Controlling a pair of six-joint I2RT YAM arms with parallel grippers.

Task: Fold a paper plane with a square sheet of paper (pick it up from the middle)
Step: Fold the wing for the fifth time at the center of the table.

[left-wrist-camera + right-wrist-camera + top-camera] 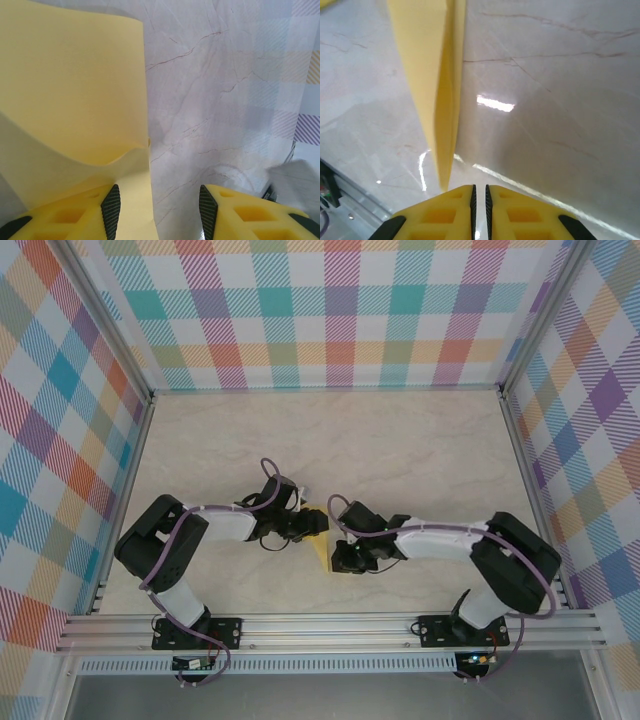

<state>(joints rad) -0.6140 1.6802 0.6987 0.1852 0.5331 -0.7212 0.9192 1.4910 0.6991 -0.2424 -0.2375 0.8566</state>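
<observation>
The pale-yellow sheet of paper point(318, 538), folded into layers, sits on the table between my two grippers. In the left wrist view the paper point(70, 90) stands up in a curved fold on the left. It lies behind my left finger point(75, 215) and that pad. My left gripper point(159, 202) is open, and its right pad stands apart from the sheet. In the right wrist view the paper point(432, 75) narrows to a point just ahead and left of my right gripper point(479, 192). Its pads are nearly together with nothing in the thin slit.
The marble-look tabletop point(400, 450) stretches behind both arms. Checked walls point(330, 310) close in the back and both sides. An aluminium rail point(330, 625) runs along the near edge by the arm bases.
</observation>
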